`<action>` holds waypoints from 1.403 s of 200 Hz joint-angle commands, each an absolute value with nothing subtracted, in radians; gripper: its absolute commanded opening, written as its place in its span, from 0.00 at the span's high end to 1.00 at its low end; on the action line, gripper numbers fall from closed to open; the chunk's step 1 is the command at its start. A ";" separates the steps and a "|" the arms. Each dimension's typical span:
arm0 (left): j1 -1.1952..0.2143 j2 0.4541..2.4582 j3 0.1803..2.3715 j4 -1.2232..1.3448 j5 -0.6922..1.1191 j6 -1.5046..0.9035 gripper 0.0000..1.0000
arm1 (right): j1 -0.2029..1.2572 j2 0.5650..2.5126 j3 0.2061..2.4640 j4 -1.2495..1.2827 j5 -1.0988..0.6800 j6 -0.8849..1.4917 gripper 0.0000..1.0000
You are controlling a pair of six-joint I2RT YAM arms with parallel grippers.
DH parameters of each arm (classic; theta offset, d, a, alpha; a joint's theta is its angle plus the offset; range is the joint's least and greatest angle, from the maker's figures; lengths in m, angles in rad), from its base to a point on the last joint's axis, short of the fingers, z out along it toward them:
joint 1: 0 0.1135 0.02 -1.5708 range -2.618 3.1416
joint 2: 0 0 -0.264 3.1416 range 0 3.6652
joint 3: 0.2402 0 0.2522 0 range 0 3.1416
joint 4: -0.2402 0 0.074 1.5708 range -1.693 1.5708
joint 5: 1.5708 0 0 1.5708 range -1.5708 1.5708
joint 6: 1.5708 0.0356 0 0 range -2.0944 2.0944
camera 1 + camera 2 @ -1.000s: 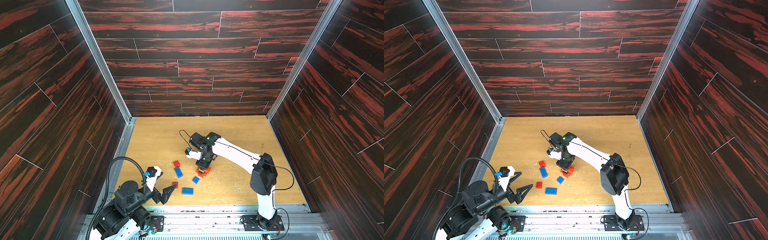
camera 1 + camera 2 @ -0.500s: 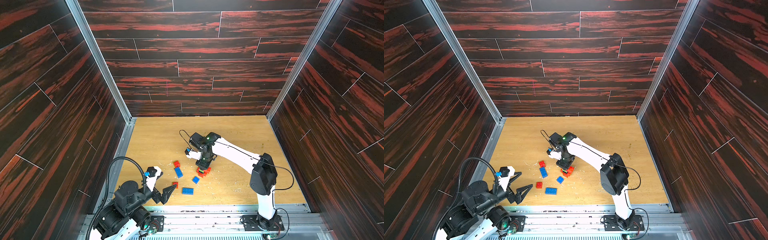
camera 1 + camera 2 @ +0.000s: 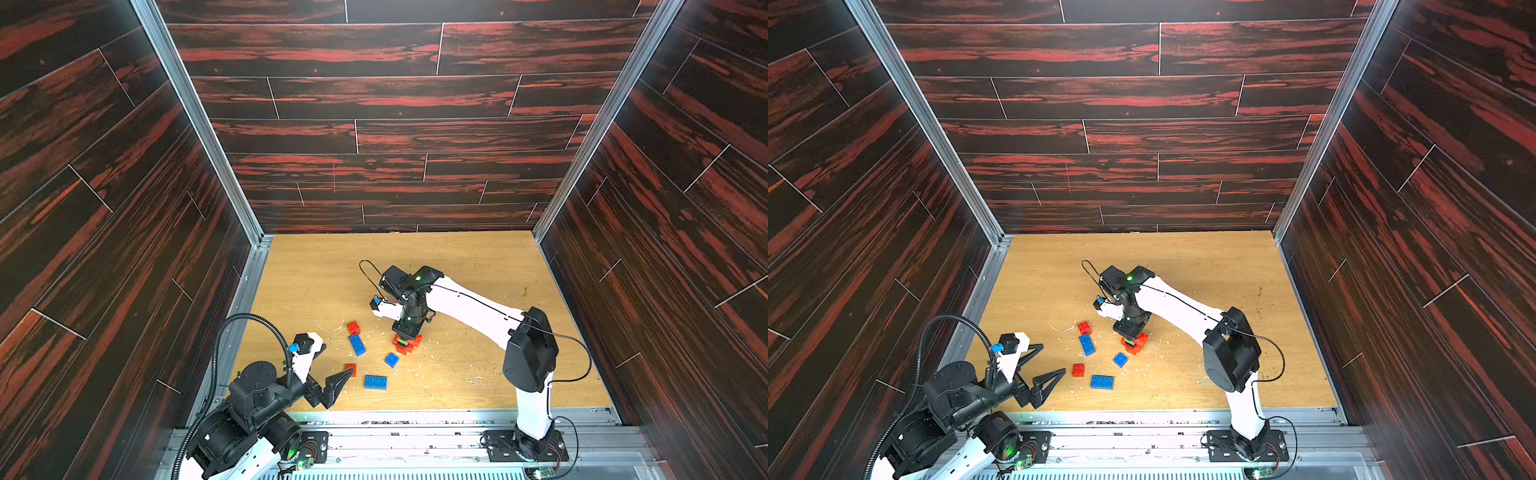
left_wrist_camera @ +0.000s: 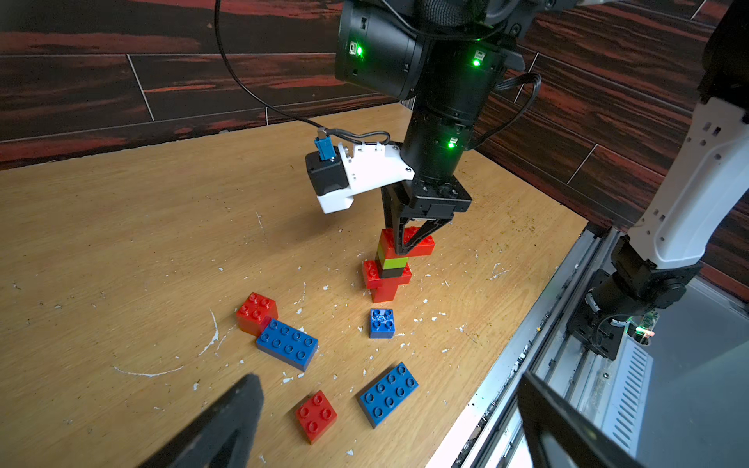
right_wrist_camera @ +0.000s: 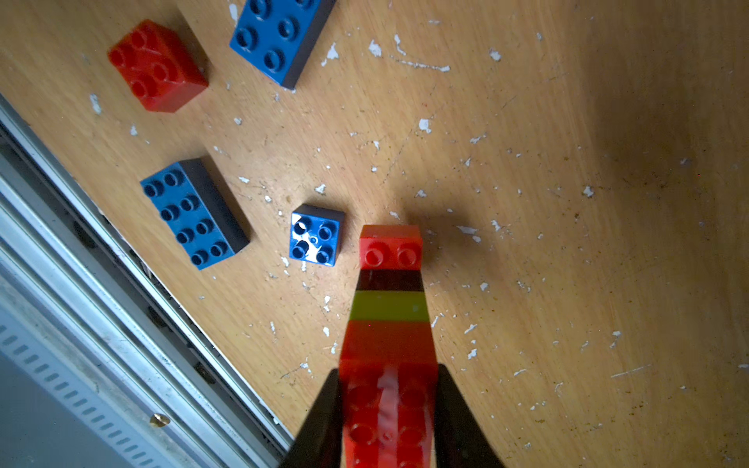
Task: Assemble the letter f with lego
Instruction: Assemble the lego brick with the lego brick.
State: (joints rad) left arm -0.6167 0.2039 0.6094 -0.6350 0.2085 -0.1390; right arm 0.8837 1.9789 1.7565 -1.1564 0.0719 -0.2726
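Red oblong studded plastic top brick (image 4: 424, 244) of upright lego stack (image 4: 388, 279) is clamped between jaws of right gripper (image 5: 388, 389) | left gripper (image 3: 332, 365) is held wide, empty | judged light, rigid, slick; flat sides are favoured.

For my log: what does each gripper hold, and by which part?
Right gripper grips the stack by the sides of its top red brick. Left gripper: nothing.

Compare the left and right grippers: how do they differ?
The left gripper is wide open and holds nothing; the right gripper is shut on the top red brick of the stack. The left lies nearly level; the right points straight down. Both have black fingers.
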 commanded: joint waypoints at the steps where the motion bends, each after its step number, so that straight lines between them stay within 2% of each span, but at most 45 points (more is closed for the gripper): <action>1: -0.621 0.222 0.603 -0.627 0.211 -0.137 0.00 | 0.898 2.040 1.697 -1.149 0.070 -0.317 0.79; 103: -0.621 0.224 0.604 -0.627 0.214 -0.137 0.00 | 0.897 1.958 1.737 -1.116 0.051 -0.487 0.74; 148: -0.621 0.220 0.604 -0.626 0.212 -0.138 0.00 | 0.890 1.957 1.760 -1.154 0.028 -0.518 0.68; 153: -0.620 0.220 0.604 -0.627 0.212 -0.138 0.00 | 0.890 1.960 1.764 -1.159 0.028 -0.518 0.63; 162: -0.621 0.218 0.604 -0.626 0.213 -0.138 0.00 | 0.890 1.962 1.770 -1.163 0.027 -0.520 0.61; 268: -0.621 0.217 0.604 -0.627 0.209 -0.138 0.00 | 0.884 1.956 1.829 -1.206 0.045 -0.522 0.57; 276: -0.621 0.217 0.604 -0.626 0.209 -0.138 0.00 | 0.882 1.939 1.823 -1.202 0.043 -0.519 0.56; 280: -0.620 0.217 0.604 -0.626 0.210 -0.138 0.00 | 0.882 1.930 1.820 -1.200 0.042 -0.519 0.52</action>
State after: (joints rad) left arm -0.6167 0.2161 0.6094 -0.6350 0.2089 -0.1390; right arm 0.8860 1.9652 1.8088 -1.1706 0.0532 -0.5167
